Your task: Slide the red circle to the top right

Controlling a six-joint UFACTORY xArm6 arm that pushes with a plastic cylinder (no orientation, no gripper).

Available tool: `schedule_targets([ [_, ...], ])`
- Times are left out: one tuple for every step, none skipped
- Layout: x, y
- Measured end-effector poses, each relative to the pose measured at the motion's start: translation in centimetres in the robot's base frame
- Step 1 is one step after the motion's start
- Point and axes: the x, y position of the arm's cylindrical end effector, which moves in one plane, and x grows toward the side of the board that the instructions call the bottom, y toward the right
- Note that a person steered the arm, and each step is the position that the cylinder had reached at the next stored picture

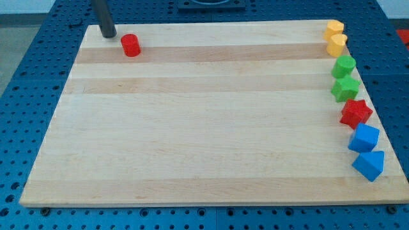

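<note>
Blue pegboard all round, pale wooden bench point(204, 128) on top. Red circle point(131, 45) up near the top-left corner — tool tip point(107, 34) just to its left, a small gap between. Tool only a plain rod, no grasp to tell. Down the right edge — yellow point(335, 29), point(337, 45), green point(344, 66), point(345, 88), red star point(355, 113), blue point(363, 138), point(369, 165).

A lab bench; wooden board point(204, 128) on blue perforated table point(38, 64).
</note>
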Motion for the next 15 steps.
schedule_targets([
  [2.6,0.1],
  [3.8,0.9],
  [3.8,4.9],
  [3.8,10.2],
  [3.8,16.8],
  [3.8,23.0],
  [3.8,28.5],
  [3.8,31.7],
  [3.8,33.0],
  [4.0,32.9],
  [4.7,30.6],
  [8.2,30.2],
  [9.4,30.2],
  [8.6,30.4],
  [8.4,32.9],
])
